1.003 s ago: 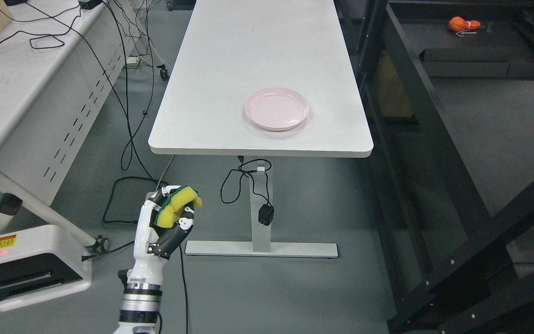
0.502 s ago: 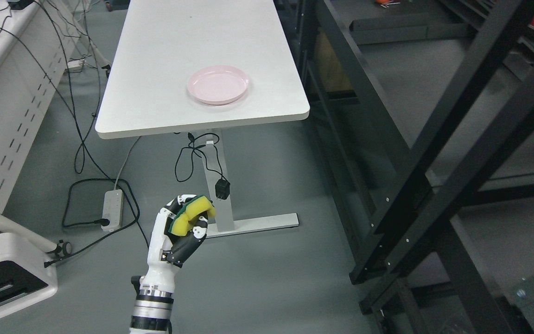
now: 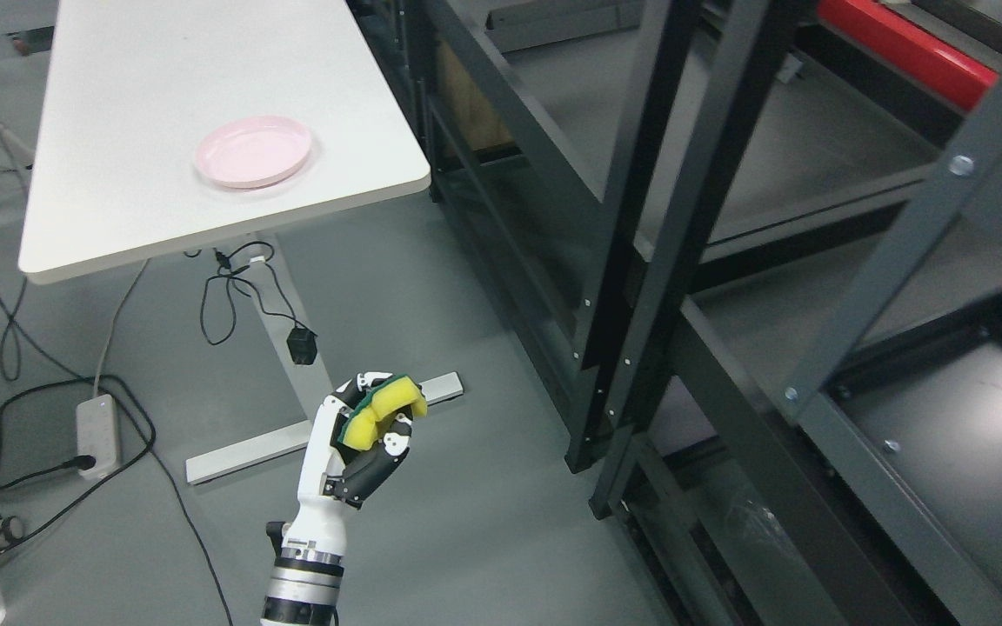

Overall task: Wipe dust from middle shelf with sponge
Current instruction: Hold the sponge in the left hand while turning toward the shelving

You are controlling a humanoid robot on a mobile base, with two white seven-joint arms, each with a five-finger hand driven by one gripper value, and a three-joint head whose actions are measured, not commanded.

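The left robot hand (image 3: pixel 353 448) rises from the bottom edge, left of the middle, above the grey floor (image 3: pixel 484 522). Its fingers (image 3: pixel 397 430) curl round a yellow sponge (image 3: pixel 379 412) with a green backing, squeezing it into a bend. The dark metal shelf rack (image 3: pixel 684 261) stands to the right, well apart from the sponge. A pink plate (image 3: pixel 253 150) sits near the middle of the worktop's (image 3: pixel 118 104) near edge.
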